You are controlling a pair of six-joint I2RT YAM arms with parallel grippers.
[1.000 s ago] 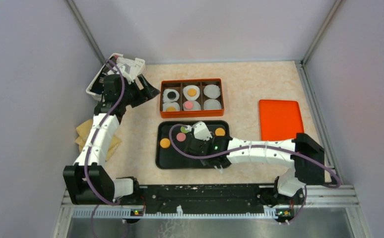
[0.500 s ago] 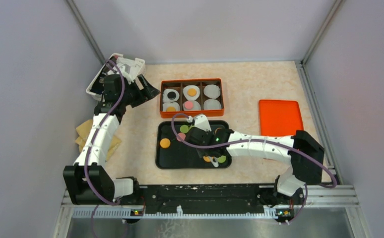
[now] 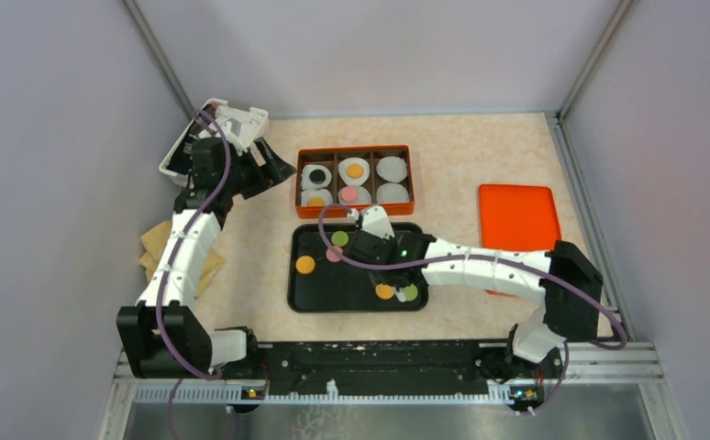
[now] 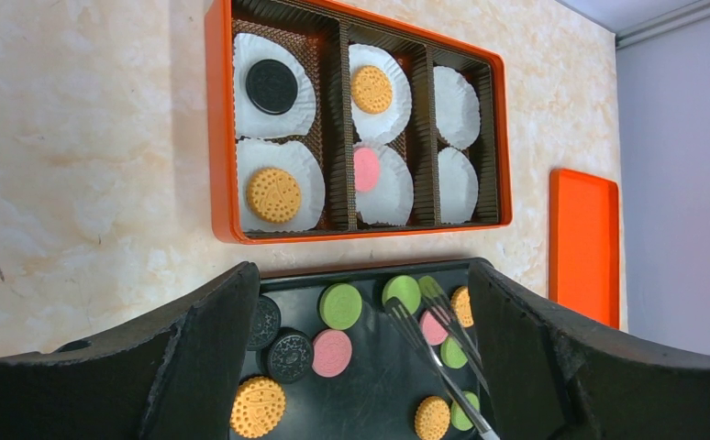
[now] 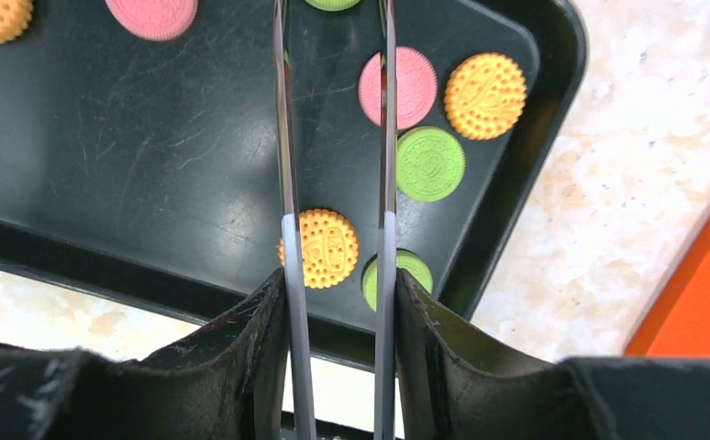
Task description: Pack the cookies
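The cookies lie on a black tray (image 3: 333, 284): orange (image 5: 324, 247), green (image 5: 431, 163), pink (image 5: 406, 87) and black (image 4: 289, 356). An orange box (image 4: 218, 137) behind it has white liners holding a black cookie (image 4: 271, 86), two orange (image 4: 371, 89) and a pink one (image 4: 365, 170); two liners are empty. My right gripper (image 5: 338, 284) is shut on metal tongs (image 5: 285, 137), whose arms are apart with a green cookie between them, over the tray (image 3: 370, 240). My left gripper (image 4: 360, 275) is open and empty, held high at the back left (image 3: 273, 170).
An orange lid (image 3: 516, 220) lies right of the tray. A white container (image 3: 232, 119) stands in the back left corner. A tan cloth (image 3: 154, 243) lies by the left wall. Walls close the table on three sides.
My right arm has shifted back over the tray with the tongs, uncovering an orange and a green cookie at the tray's front right. The left arm has not moved.
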